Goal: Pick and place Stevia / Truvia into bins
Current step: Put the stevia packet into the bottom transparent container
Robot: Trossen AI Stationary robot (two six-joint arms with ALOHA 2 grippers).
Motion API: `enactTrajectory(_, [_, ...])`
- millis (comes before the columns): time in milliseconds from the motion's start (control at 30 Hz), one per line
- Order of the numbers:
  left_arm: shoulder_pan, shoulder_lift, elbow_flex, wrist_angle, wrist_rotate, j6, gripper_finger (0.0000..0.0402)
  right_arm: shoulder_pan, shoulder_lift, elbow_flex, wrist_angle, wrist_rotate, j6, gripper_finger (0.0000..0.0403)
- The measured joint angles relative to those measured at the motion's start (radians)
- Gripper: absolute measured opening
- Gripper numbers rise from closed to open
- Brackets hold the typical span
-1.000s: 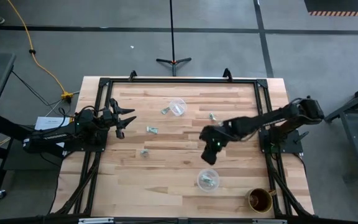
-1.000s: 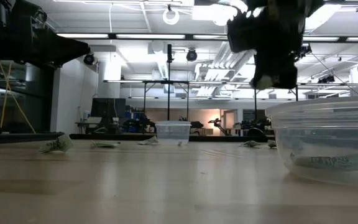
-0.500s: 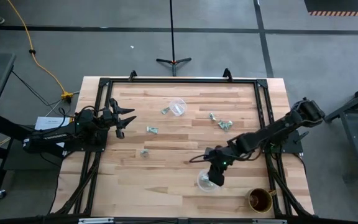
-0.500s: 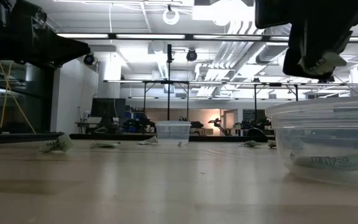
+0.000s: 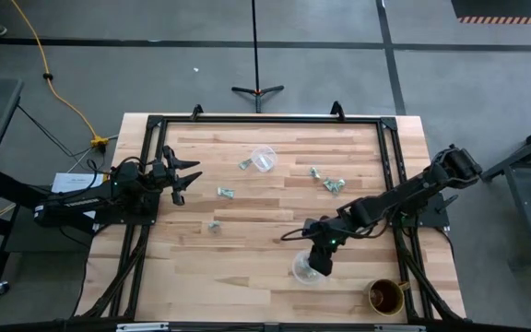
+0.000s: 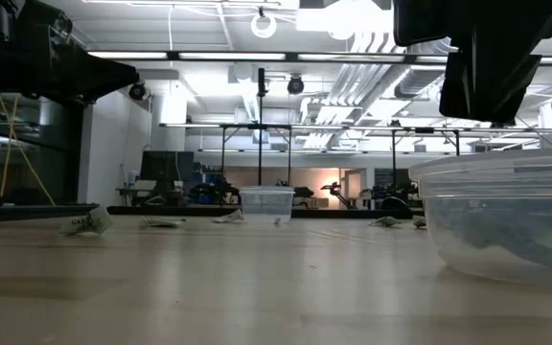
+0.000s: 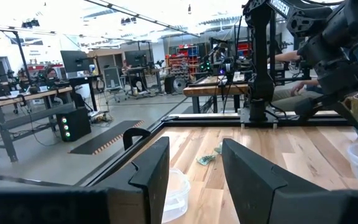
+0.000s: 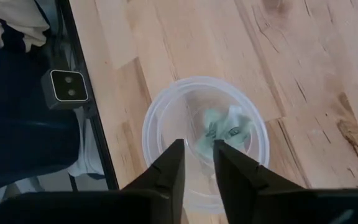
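Two clear bins stand on the wooden bench [image 5: 247,240] in the high view: one [image 5: 264,158] near the far edge, the other [image 5: 304,270] near the front edge, partly covered by the right gripper [image 5: 319,262] poised over it. Loose sachets lie across the far half: one [image 5: 245,164] just beside the far bin, one [image 5: 226,192] and one [image 5: 214,224] toward the left, and a pair [image 5: 328,182] right of centre. Bare wood stays open through the middle and front left. A brown mug [image 5: 385,296] sits at the front right corner. The left gripper [image 5: 179,178] waits at the left edge, fingers partly open. From bench height, the near bin [image 6: 501,216] fills the right side, cut off by the frame, its contents only a dim smear; the right gripper [image 6: 487,67] hangs dark above it. From the left wrist, its two fingers [image 7: 149,171] stand apart, with a sachet [image 7: 206,158] on the wood beyond. From the right wrist, narrowly parted empty fingers [image 8: 169,171] point down into the bin [image 8: 160,124], where crumpled pale green and white sachets [image 8: 227,129] lie inside.
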Motion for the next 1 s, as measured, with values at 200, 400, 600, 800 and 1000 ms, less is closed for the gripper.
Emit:
enactTrajectory(200, [0.0,0.0,0.0,0.0,0.0,0.0,0.0182,-0.039,0.0,0.0,-0.004,0.037,-0.017,0.011])
enactTrajectory(400, [0.0,0.0,0.0,0.0,0.0,0.0,0.0182,-0.158,0.0,0.0,-0.191,0.26,-0.059,0.0112])
enactTrajectory(600, [0.0,0.0,0.0,0.0,0.0,0.0,0.0182,-0.325,0.0,-0.001,-0.506,0.412,0.017,0.0112])
enactTrajectory(800, [0.0,0.0,0.0,0.0,0.0,0.0,0.0182,-0.488,0.0,-0.001,-0.496,0.445,-0.053,0.0119])
enactTrajectory(1000, [0.0,0.0,0.0,-0.001,0.0,0.0,0.0182,-0.595,0.0,-0.001,-0.232,0.404,-0.363,0.0146])
